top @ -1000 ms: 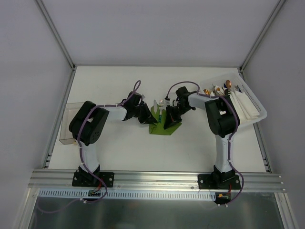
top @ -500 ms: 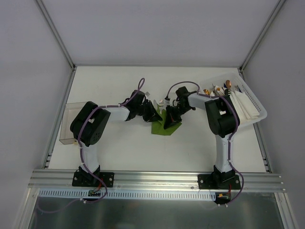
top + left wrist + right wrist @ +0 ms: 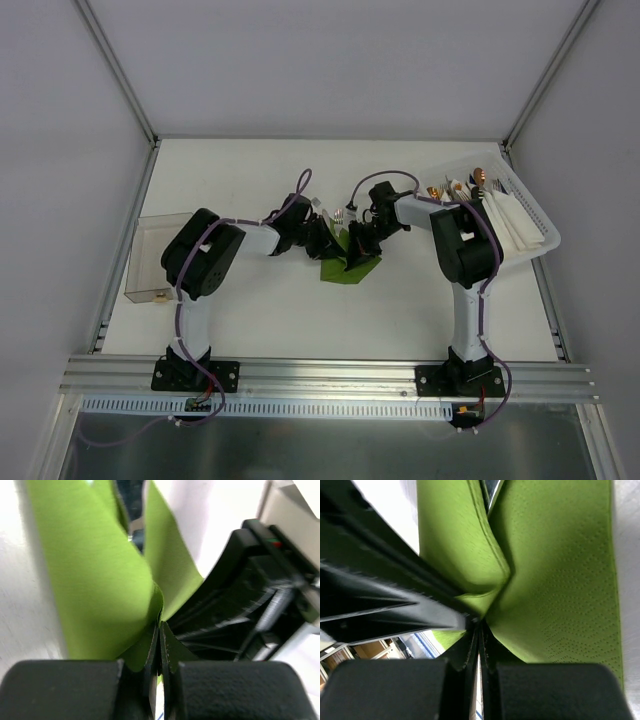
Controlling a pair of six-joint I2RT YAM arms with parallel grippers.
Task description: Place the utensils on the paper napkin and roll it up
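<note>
Pinching the napkin (image 3: 352, 264) from both sides, the two arms met over it near the middle of the table (image 3: 260, 320). The left gripper (image 3: 322, 240) was at the napkin's left edge and the right gripper (image 3: 358, 243) at its right edge, the two close together above it. In the left wrist view, the left gripper (image 3: 160, 630) was clamped tight on a fold of the green napkin (image 3: 100, 590). In the right wrist view, the right gripper (image 3: 479, 626) was likewise closed on a pinched fold of the napkin (image 3: 555, 580). The sheet stood creased upward between them, not flat. Of the utensils (image 3: 339, 213), only silvery heads showed, just past the napkin's far edge; the rest was hidden in the folds. A white basket (image 3: 535, 215) sat well to the napkin's right, and a clear box (image 3: 140, 262) well to its left.
</note>
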